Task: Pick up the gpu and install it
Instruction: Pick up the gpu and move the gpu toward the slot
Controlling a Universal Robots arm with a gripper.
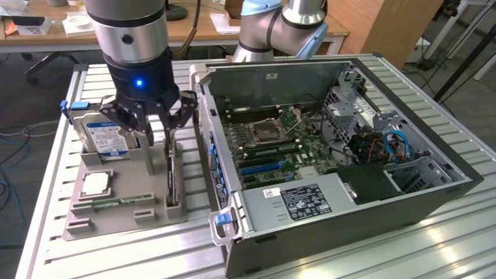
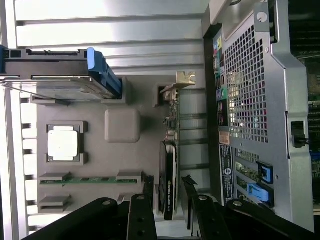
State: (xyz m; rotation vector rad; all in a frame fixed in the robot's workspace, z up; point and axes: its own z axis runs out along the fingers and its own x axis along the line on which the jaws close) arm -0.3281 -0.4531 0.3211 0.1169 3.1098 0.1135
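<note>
Hand (image 2: pixel 168 192), fingers apart, astride the gpu (image 2: pixel 169 160) standing on edge in the grey holder (image 2: pixel 142 150) beside the opened computer case (image 2: pixel 250 100) on the slatted surface (image 2: pixel 100 35).

Black jaws, silver wrist (image 1: pixel 128 40), blue light (image 1: pixel 139 83)

One gpu (image 1: pixel 171 174) (image 2: pixel 169 172), one hard drive (image 1: pixel 108 136) (image 2: pixel 60 85), one computer case (image 1: pixel 349 224) (image 2: pixel 250 90)

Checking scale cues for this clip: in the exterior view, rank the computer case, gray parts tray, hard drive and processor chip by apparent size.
Largest to smallest:
1. computer case
2. gray parts tray
3. hard drive
4. processor chip
The gaps are plain; camera nearness leaves none unsure.
</note>
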